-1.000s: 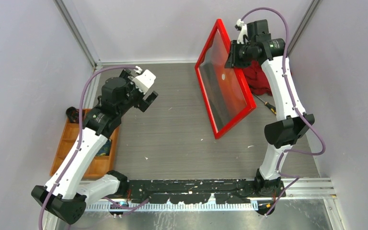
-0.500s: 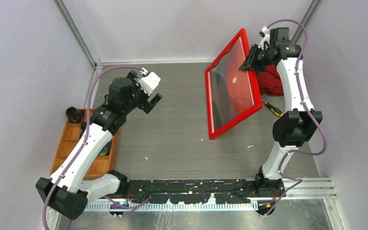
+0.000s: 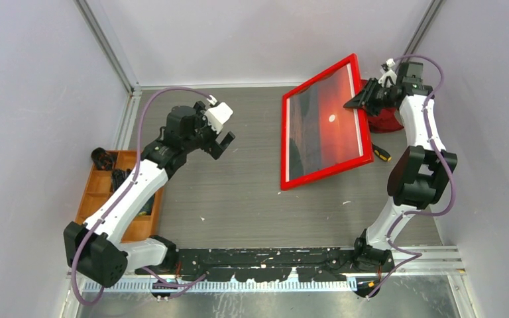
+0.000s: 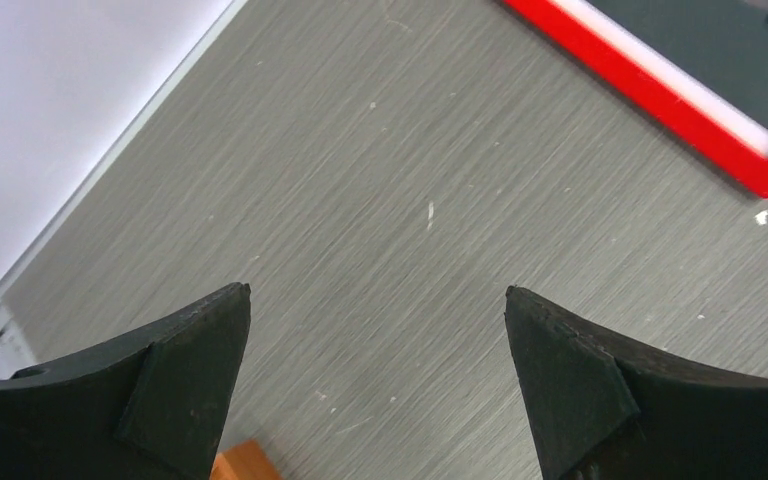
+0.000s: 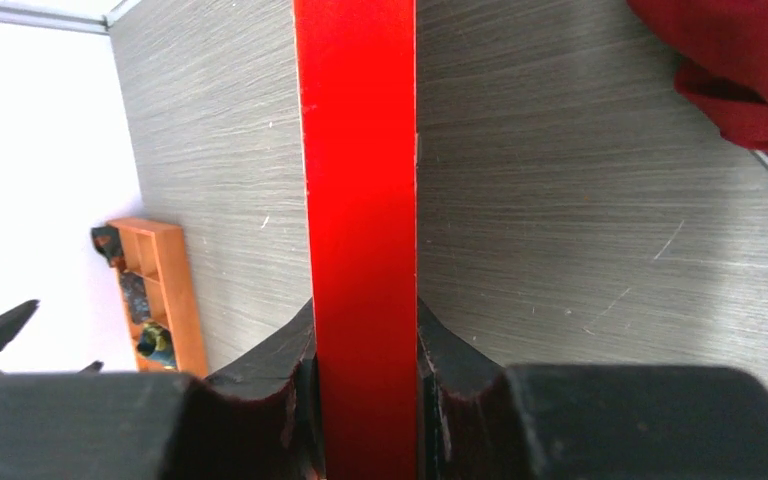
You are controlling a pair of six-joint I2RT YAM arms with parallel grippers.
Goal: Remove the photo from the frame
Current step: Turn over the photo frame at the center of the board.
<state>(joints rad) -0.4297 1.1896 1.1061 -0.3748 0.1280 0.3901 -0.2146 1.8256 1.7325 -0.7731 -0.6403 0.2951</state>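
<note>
Right end effector (image 5: pixel 365 310) is pinched on the frame (image 3: pixel 283 142) by its right rim, holding it tilted, opposite edge apparently down on the tabletop (image 3: pixel 238 192), and the photo (image 3: pixel 325 129) sits inside. That thin edge grip could slip, letting the frame swing and drop. Left end effector (image 3: pixel 220 140) hangs wide open, well apart. Right beneath the gripping one, a red cloth (image 3: pixel 384 120) and screwdriver (image 3: pixel 383 154) crowd any set-down

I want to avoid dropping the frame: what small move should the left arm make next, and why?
Probably bring the open left gripper to the left rim of the frame and steady it. The right gripper is shut on the right rim alone, the frame is tilted with the photo inside, and the left gripper hovers apart from it.
</note>
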